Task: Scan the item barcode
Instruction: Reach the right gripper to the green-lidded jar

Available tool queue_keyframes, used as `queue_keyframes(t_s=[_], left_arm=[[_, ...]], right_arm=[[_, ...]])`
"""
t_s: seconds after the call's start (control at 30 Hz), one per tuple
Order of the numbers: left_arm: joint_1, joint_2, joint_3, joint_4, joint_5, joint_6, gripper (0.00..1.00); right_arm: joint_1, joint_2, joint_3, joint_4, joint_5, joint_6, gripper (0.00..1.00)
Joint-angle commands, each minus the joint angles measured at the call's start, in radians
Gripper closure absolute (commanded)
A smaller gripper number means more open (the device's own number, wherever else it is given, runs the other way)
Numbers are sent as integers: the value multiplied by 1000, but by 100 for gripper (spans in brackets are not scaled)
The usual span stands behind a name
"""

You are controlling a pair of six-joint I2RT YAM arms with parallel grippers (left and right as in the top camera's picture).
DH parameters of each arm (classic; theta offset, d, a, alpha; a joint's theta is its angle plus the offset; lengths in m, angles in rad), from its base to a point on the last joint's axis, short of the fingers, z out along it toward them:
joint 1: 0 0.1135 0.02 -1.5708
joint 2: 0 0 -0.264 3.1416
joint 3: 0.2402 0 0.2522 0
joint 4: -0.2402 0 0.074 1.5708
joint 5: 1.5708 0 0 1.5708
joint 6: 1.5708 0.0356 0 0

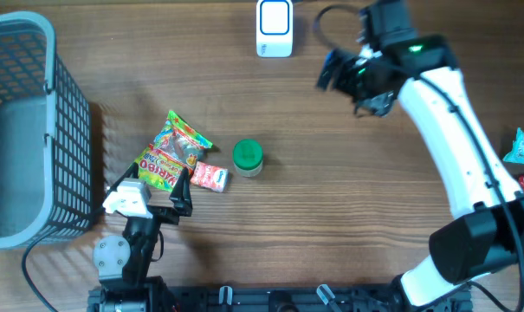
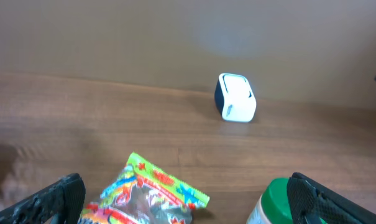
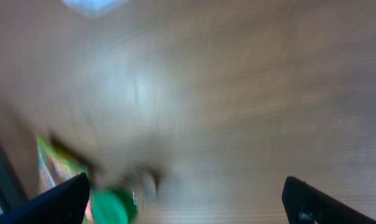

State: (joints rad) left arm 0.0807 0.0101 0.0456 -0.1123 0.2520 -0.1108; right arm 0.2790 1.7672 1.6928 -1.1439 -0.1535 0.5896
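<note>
A brown wooden table with fine grain meets a plain beige wall in soft, even light.

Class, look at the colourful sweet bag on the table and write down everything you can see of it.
The sweet bag is a glossy plastic pouch printed in green, yellow and red, with a green top edge and a clearer patch in its middle. It lies flat and slanted on the wooden table. A small pink packet sits at its lower right edge, seemingly touching it. The left end effector stands open at its near end, not gripping it.
</note>
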Motion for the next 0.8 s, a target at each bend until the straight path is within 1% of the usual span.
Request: queue_keyframes(t_s=[0.0, 0.13, 0.23, 0.3, 0.33, 0.37, 0.43, 0.47, 0.5, 0.53, 0.57, 0.6, 0.63, 0.7, 0.77], left_arm=[[5, 2, -14, 0, -10, 2, 0], [5, 2, -14, 0, -10, 1, 0], [5, 2, -14, 0, -10, 1, 0], [5, 3, -14, 0, -9, 1, 0], [5, 3, -14, 1, -9, 1, 0], [5, 3, -14, 0, -10, 1, 0], [5, 3, -14, 0, -10, 1, 0], [5, 3, -14, 0, -10, 1, 0], [5, 3, -14, 0, -10, 1, 0], [5, 3, -14, 0, -10, 1, 0], [5, 3, -14, 0, -10, 1, 0], [5, 3, -14, 0, -10, 2, 0], [5, 3, -14, 0, -9, 1, 0], [5, 3, -14, 0, -10, 1, 0], [5, 3, -14, 0, -10, 1, 0]], right_arm=[[98, 11, -6, -90, -5, -97, 1], [180, 11, -17, -103, -5, -82, 0], [222, 12, -37, -75, -19, 17, 0], [238, 13, -45, -43, -56, -8, 0], [245, 13, -47, -26, -60, -72, 1], [253, 13, -48, -15, -64, -170, 0], [267, 13, -48, -28, -64, -428, 0], [271, 13, -48, -35, -64, -533, 0], [271, 13, -48, -36, -61, -590, 0], [271, 13, -48, -34, -62, -612, 0], [270, 13, -48, -31, -81, -588, 0], [270, 13, -53, -14, -133, -604, 0], [280, 16, -72, 23, -272, -806, 0], [298, 28, -96, 32, -268, -911, 0], [313, 47, -115, 37, -246, -969, 0]])
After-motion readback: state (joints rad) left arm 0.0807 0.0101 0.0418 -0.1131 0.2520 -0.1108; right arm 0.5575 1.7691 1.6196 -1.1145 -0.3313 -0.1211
